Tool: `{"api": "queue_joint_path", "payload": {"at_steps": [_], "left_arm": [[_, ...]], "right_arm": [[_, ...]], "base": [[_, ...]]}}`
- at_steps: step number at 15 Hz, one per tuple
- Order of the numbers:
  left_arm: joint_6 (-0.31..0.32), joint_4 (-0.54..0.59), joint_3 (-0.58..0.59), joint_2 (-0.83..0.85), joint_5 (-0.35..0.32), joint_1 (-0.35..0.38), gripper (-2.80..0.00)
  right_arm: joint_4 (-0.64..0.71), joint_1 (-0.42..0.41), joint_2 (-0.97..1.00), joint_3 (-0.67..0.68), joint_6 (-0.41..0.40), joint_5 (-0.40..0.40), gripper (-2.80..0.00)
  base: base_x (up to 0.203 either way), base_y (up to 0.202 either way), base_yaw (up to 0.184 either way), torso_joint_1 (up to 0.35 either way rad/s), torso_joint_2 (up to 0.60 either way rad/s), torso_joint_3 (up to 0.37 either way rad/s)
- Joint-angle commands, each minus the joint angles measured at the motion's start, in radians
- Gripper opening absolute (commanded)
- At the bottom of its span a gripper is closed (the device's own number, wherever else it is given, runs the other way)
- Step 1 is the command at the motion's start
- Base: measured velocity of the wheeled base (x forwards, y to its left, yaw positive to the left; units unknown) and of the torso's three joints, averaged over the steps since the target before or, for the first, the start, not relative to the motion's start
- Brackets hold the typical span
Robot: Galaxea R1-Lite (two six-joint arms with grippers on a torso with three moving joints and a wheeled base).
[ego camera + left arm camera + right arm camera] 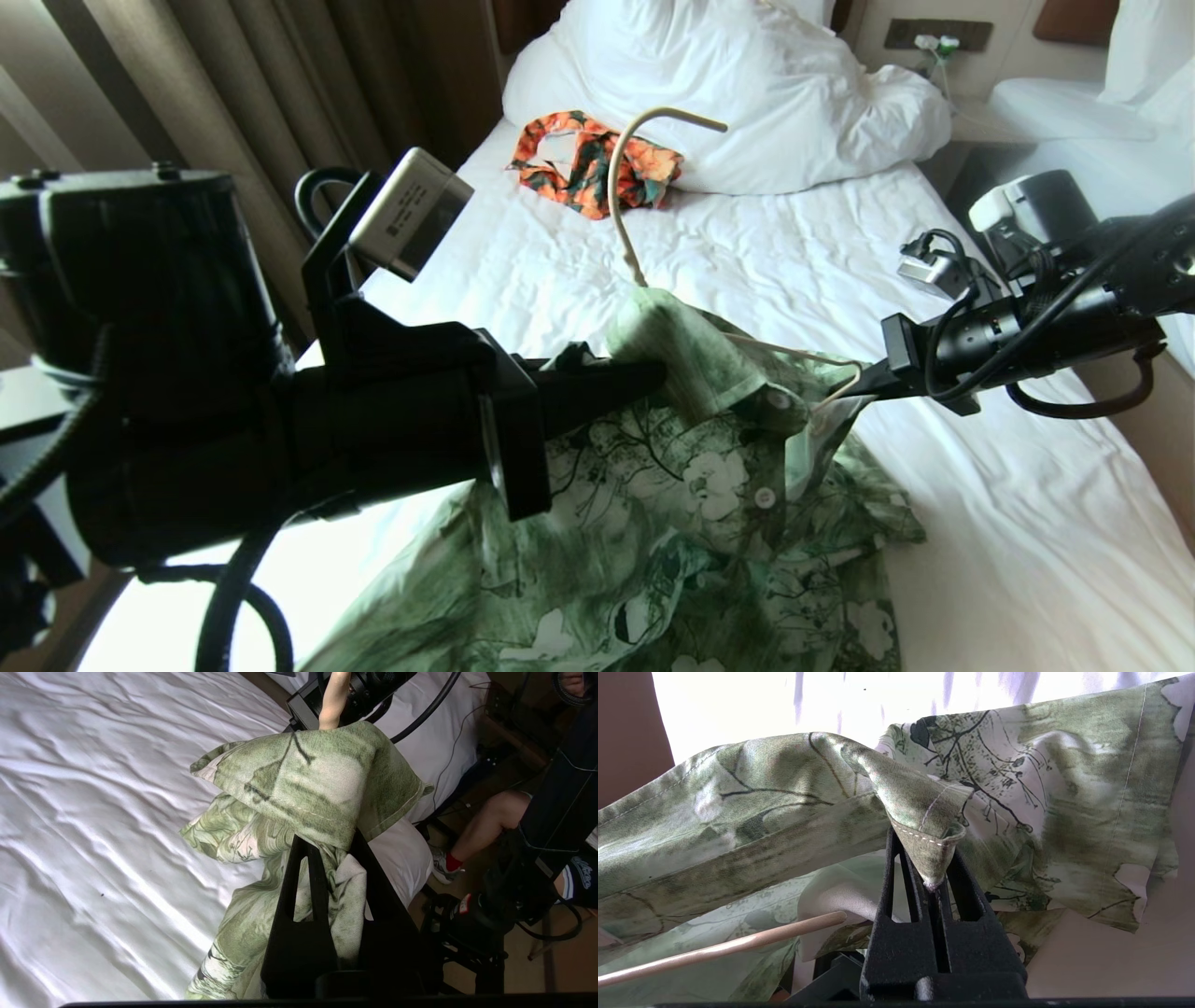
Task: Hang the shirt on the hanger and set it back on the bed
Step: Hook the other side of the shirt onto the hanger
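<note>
Shirt (691,523) — green-and-white floral, short-sleeved and collared — hangs in the air over the near part of the bed (840,252), held up between the two grippers, its lower part draping down toward the wrinkled white sheet; the left gripper (644,378) reaches in from the left with its jaws clamped together on a bunch of fabric by the collar, and in the left wrist view the cloth folds over the fingertips (303,858) and trails down beside them; the right gripper (864,381) comes in from the right at a lower height, its jaws pinched shut on a stitched hem corner of the shirt, which the right wrist view shows tucked between the fingers (896,858); the hanger (621,187) — a thin cream-white wire one — stands up out of the collar region between the two grippers, its hook curving over at the top, and one of its arms shows inside the open neck just beside the right gripper; farther up the bed an orange-and-dark-green patterned garment (597,163) lies crumpled on the sheet, touching the edge of the bunched white duvet (747,84); a person's leg (490,821) in a red sock and trainer shows beside the bed in the left wrist view
</note>
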Motion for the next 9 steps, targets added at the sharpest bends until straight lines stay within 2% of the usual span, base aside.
{"api": "queue_joint_path", "payload": {"at_steps": [1,9], "left_arm": [[-0.001,-0.003,-0.002,-0.001,-0.001,0.008,-2.8],[0.0,-0.003,-0.037,0.006,-0.001,0.025,-2.8]], "right_arm": [[0.003,-0.003,0.003,0.002,0.003,0.006,-2.8],[0.002,0.003,-0.015,0.007,0.025,0.01,-2.8]], "base": [[0.0,0.0,0.0,0.0,0.0,0.0],[0.0,0.0,0.0,0.0,0.0,0.0]]}}
